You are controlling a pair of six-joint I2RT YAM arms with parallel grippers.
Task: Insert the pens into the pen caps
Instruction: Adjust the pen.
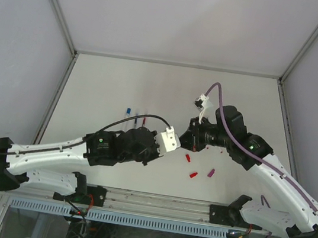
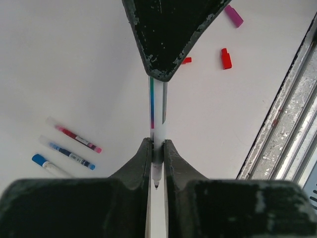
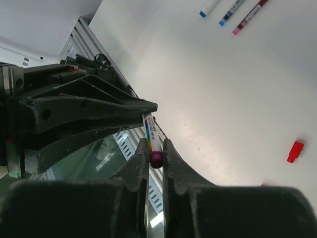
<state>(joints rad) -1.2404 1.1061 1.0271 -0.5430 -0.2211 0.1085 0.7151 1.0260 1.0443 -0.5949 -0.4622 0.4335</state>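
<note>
One pen [image 2: 158, 130] with a whitish barrel and a rainbow stripe is held in the air between both grippers. My left gripper [image 2: 157, 145] is shut on its barrel just ahead of the bare writing tip. The right gripper [image 3: 156, 147] is shut on the same pen [image 3: 150, 133] at its rounded magenta end. In the top view the two grippers, left [image 1: 175, 140] and right [image 1: 186, 140], meet nose to nose over the table's middle. Two red pen caps [image 1: 188, 157] [image 1: 194, 174] and a magenta pen cap [image 1: 211, 172] lie on the table below the right gripper.
Three more pens [image 1: 136, 118] lie side by side left of centre; in the left wrist view they are the magenta-ended pen [image 2: 77, 139], the blue-ended pen [image 2: 69, 154] and the blue-capped pen [image 2: 47, 164]. A metal rail [image 1: 158, 203] runs along the near edge. Grey walls enclose the table.
</note>
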